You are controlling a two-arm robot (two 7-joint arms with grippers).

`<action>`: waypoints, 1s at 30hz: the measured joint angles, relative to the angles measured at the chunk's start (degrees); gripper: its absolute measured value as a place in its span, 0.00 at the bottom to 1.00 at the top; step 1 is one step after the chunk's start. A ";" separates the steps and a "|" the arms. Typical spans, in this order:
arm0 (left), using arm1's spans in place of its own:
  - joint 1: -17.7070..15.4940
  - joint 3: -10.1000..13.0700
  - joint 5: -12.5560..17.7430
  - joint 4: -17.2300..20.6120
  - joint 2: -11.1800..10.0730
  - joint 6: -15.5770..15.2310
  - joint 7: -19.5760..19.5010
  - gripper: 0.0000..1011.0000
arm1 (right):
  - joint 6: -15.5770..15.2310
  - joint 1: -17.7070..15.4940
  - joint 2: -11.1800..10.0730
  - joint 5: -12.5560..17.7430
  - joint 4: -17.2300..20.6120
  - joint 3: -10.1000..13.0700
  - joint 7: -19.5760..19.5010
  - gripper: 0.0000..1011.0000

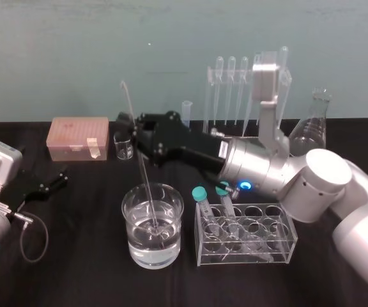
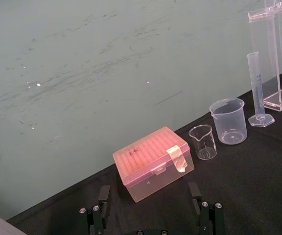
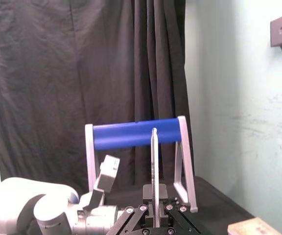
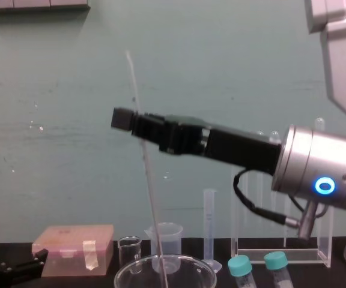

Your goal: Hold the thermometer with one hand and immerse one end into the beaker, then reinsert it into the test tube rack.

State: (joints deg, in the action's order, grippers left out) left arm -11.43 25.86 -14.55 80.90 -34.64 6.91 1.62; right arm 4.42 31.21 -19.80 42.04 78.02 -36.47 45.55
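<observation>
**A:** What sits at the left?

**B:** The left tool (image 1: 48, 184) is low over the black surface (image 1: 82, 268), at nine o'clock from the beaker. Its two fingers are spread wide with nothing between them. One pink box (image 1: 78, 137) sits at ten o'clock, and one small glass (image 1: 123, 147) stands just beside it on the right.

**A:** And the thermometer?

**B:** There is one thermometer (image 1: 146, 179), and it is tilted with its top leaning toward eleven o'clock. Its lower end is down in the water of the one wide beaker (image 1: 136, 249) at front middle. The right tool (image 1: 130, 126) reaches in from three o'clock. Its fingers are closed tight on the glass rod, well above the beaker's rim.

**A:** What is right of that?

**B:** One low holder (image 1: 248, 249) stands just beside the beaker at three o'clock, with two teal-capped tubes (image 1: 204, 208) in it. One cylinder (image 1: 186, 114) stands at the back, at twelve o'clock. The tall rack (image 2: 273, 58) stands at one o'clock with pipettes (image 1: 231, 83) hanging from its top bar. I count three clearly, and the arm covers the rest. One flask (image 1: 312, 128) stands at two o'clock.
</observation>
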 joint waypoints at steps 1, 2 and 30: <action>0.00 0.00 0.00 0.00 0.00 0.00 0.00 1.00 | -0.06 0.11 -0.06 0.26 0.22 0.16 0.01 0.06; 0.00 0.00 0.00 0.00 0.00 0.00 0.00 1.00 | -0.19 0.33 -0.18 0.82 0.76 0.53 0.12 0.06; 0.00 0.00 0.00 0.00 0.00 0.00 0.00 1.00 | -0.26 -1.31 -11.15 7.39 11.70 14.74 -11.44 0.06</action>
State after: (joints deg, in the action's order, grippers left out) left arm -11.43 25.86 -14.55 80.90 -34.64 6.91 1.62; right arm 4.16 29.90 -30.95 49.43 89.72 -21.73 34.11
